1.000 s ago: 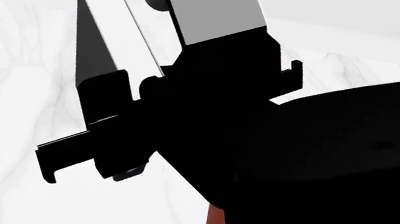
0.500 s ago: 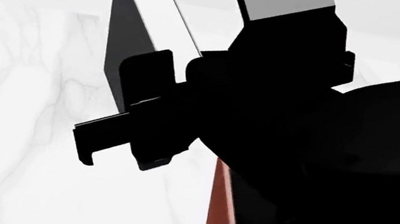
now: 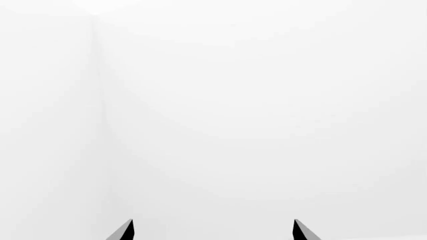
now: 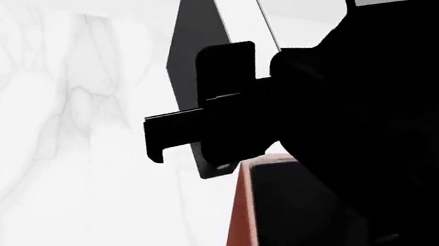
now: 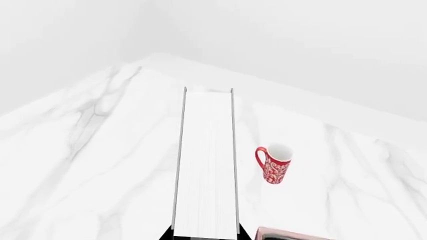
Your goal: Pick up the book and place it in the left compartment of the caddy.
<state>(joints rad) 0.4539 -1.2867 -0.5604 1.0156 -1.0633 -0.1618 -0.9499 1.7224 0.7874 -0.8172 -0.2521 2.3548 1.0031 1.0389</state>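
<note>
Now book clamped in right hand, left of caddy.

Bare simulated room, marble tabletop

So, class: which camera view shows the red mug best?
The right wrist view: the red mug stands whole and upright on the marble table, beside the held book. The head view and left wrist view show nothing of it.

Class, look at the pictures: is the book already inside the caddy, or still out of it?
Out. The book is held in the right gripper, raised to the left of the caddy, whose black interior lies to its right.
</note>
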